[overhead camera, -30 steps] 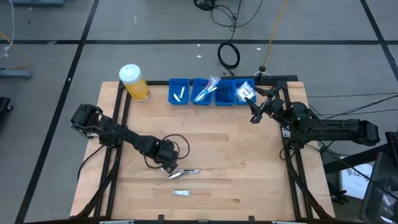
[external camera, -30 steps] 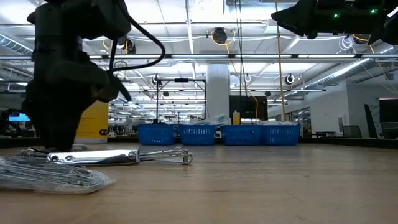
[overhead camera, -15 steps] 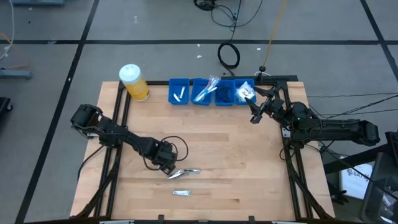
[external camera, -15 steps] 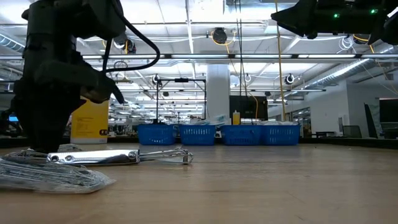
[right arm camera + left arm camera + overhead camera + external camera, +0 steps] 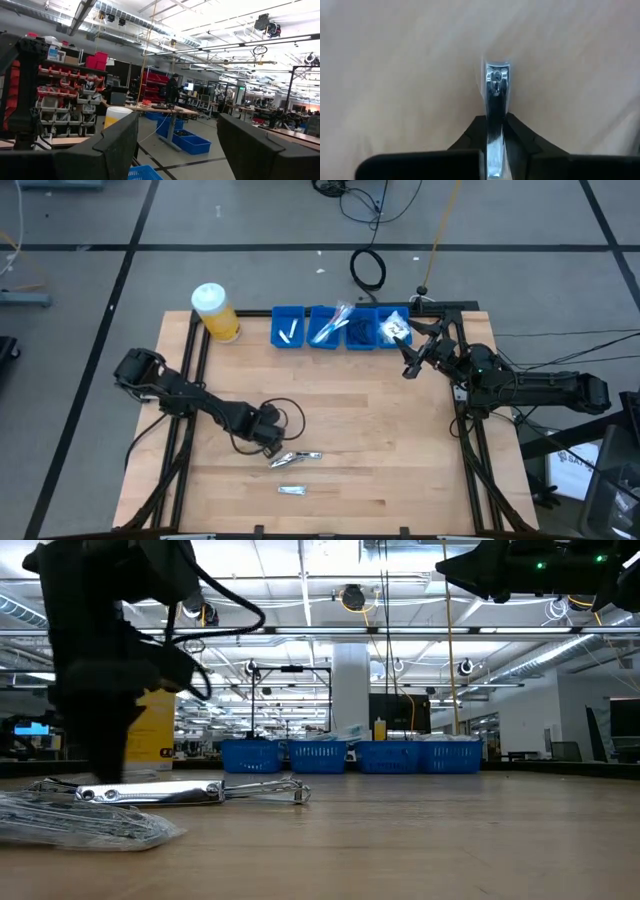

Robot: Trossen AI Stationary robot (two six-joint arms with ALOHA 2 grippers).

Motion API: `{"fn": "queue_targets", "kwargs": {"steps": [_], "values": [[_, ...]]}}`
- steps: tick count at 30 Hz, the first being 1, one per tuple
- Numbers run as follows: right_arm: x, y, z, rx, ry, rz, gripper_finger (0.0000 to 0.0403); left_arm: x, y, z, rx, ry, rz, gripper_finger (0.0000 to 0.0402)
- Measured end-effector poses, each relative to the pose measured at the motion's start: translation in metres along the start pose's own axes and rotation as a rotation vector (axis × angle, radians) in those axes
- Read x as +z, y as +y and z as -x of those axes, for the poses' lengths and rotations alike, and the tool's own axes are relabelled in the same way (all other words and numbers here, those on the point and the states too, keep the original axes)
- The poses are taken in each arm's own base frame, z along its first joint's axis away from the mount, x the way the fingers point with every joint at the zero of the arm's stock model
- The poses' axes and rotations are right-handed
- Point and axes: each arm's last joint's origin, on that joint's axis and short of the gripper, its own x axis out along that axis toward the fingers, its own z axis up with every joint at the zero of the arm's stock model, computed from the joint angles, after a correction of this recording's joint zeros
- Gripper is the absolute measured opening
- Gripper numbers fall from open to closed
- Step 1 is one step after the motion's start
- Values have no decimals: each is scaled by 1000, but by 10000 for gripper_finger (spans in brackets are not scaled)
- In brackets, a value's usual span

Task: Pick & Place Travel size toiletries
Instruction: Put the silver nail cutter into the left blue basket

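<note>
Gripping the nail clipper [image 5: 494, 115], left end effector [image 5: 271, 444] has shifted slightly

A large industrial lab or workshop hall. Exposed ceiling ducts [image 5: 150, 12] and rows of strip lights [image 5: 330, 635] run overhead, red parts bins [image 5: 55, 82] fill shelving, and further workbenches [image 5: 160, 107] stand behind. The wooden desk [image 5: 400, 440] sits on a grey tiled floor [image 5: 250, 270] with loose cables [image 5: 368, 268].

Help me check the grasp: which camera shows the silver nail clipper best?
The left wrist view: the nail clipper is mid-frame, clamped between the left gripper fingers. The low view does not show it clearly; the high view shows a sliver; the right wrist view misses it.
</note>
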Motion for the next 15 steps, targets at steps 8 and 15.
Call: {"fn": "queue_targets", "kwargs": {"steps": [8,15], "values": [[0,0,0,0,0,0,256,23,-12,3,-128,-233,-146,18],[0,0,0,1,1,-19,256,47,-3,40,-144,-437,-156,23]]}}
